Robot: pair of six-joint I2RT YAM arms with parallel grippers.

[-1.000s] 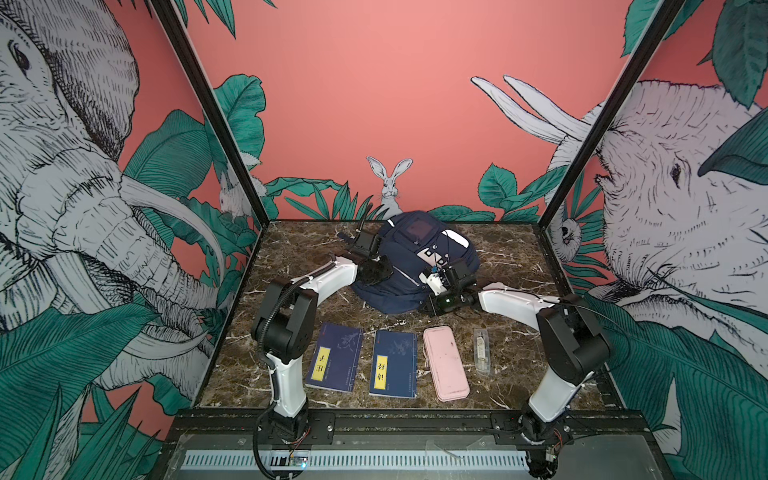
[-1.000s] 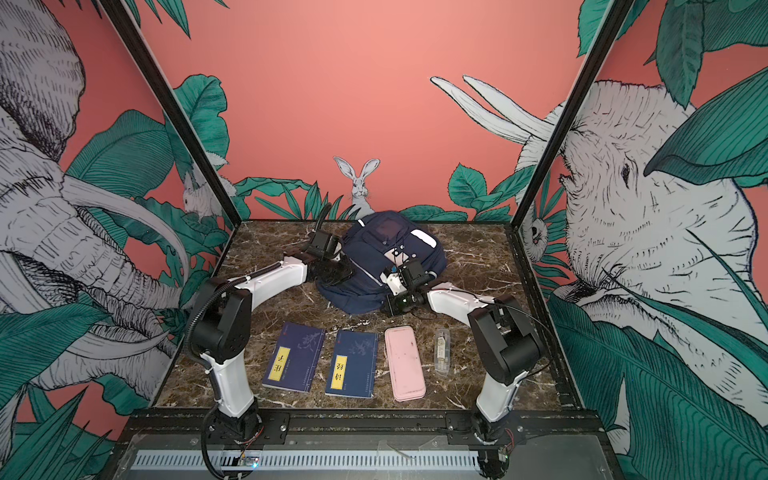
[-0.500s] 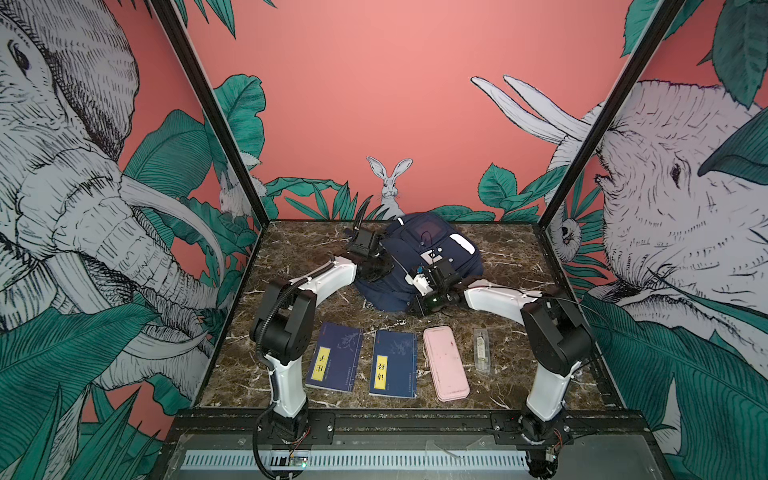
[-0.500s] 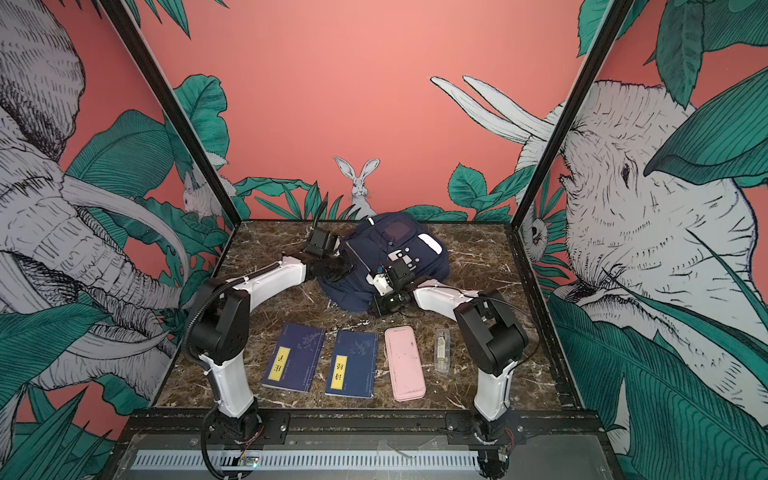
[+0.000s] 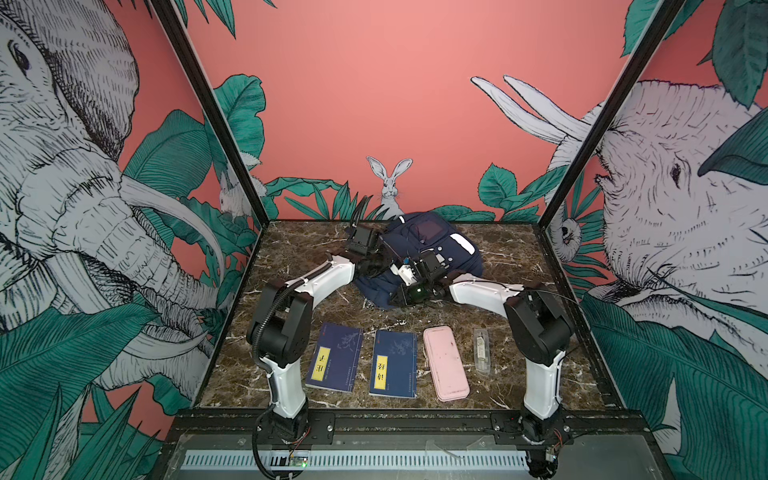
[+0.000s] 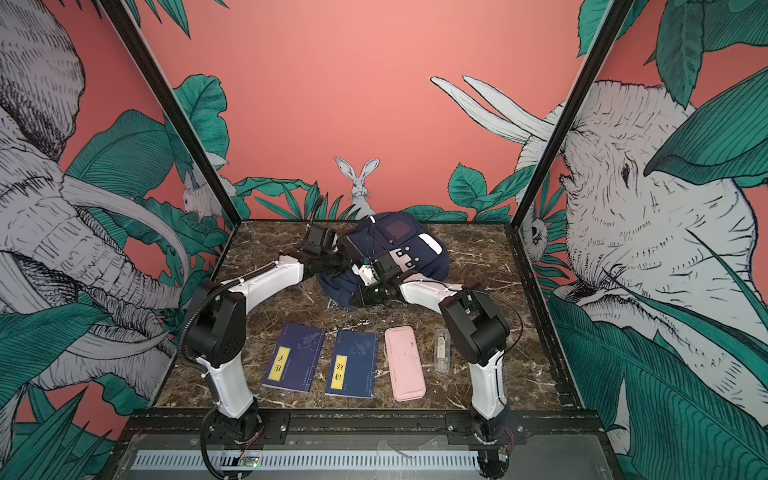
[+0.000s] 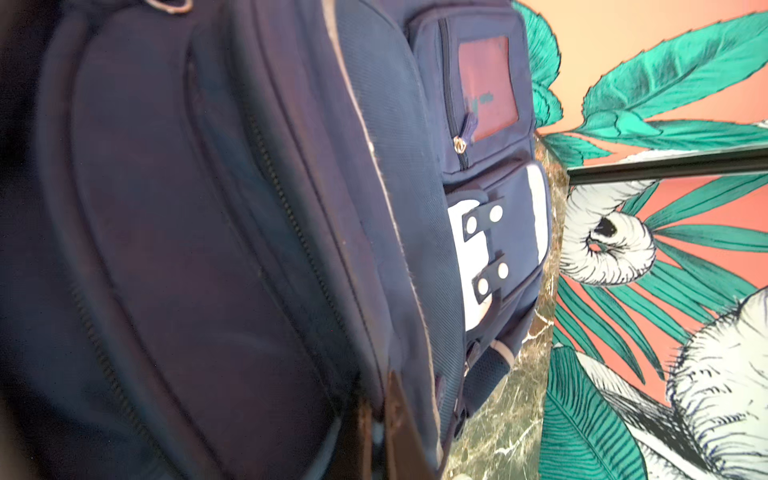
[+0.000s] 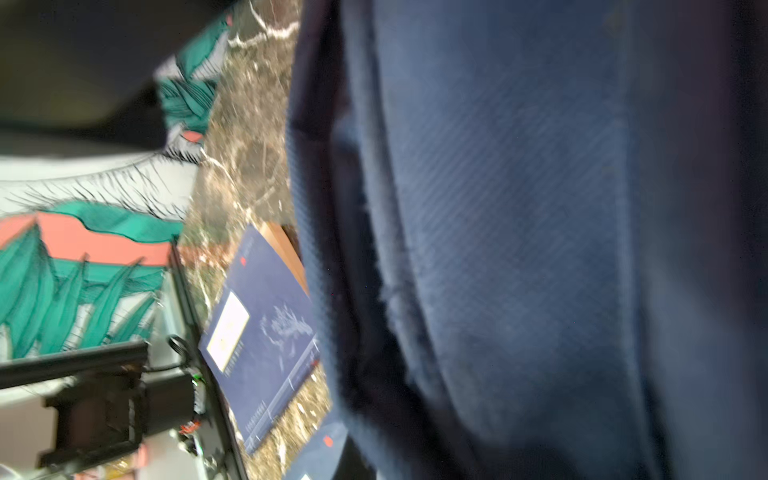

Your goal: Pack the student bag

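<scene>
Since the earlier frame your right gripper (image 5: 399, 296) has travelled sideways along the edge of the bag (image 5: 469, 262) that faces the case (image 5: 446, 363). The left gripper (image 5: 376, 266) has hardly shifted. The bag lies behind the case, close to the back wall, and is a little bunched on its case side.

Both pairs of jaws are together. In the left wrist view the left one pinches a fold of the bag, on the side far from the case. The right wrist view is blurred and full of navy cloth, so I cannot tell whether the right one holds cloth, a zip pull or nothing.

What can go wrong, in my judgement: a thin fold can slip out of the jaws if you pull harder, and then the bag falls flat (you would have to grip anew). If the left grip fails, the right pull may drag the whole bag toward the case and over the books (image 5: 334, 357). The two grippers work near each other, so they may collide. Nothing is packed yet.
</scene>
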